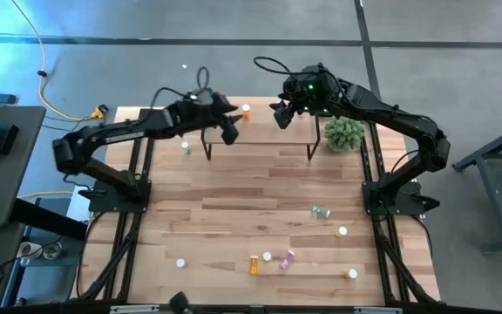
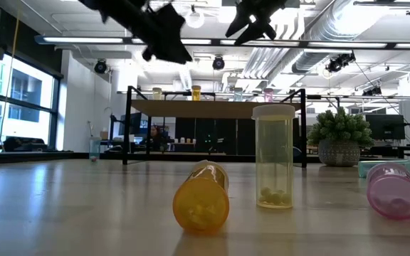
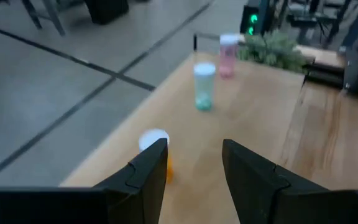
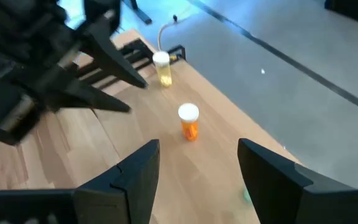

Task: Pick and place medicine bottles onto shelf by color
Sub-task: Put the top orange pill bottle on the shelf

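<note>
The shelf [image 1: 260,122] stands at the table's far middle on thin black legs. Four medicine bottles stand upright on it in a row: yellow [image 2: 157,93], orange [image 2: 196,92], green [image 2: 238,94] and pink [image 2: 268,94]. My left gripper [image 3: 193,155] hovers open above the shelf's left part, nothing between its fingers; the orange bottle [image 3: 156,146] shows just beyond one fingertip. My right gripper [image 4: 197,152] hangs open above the shelf's right part, looking down on the orange [image 4: 189,121] and yellow [image 4: 161,68] bottles.
Loose bottles lie and stand near the table's front: a lying orange one [image 2: 201,203], an upright yellow one [image 2: 273,156], a lying pink one [image 2: 393,188] and a lying green one [image 1: 321,211]. Another [image 1: 186,146] stands left of the shelf. A green plant ball [image 1: 344,133] sits right of the shelf.
</note>
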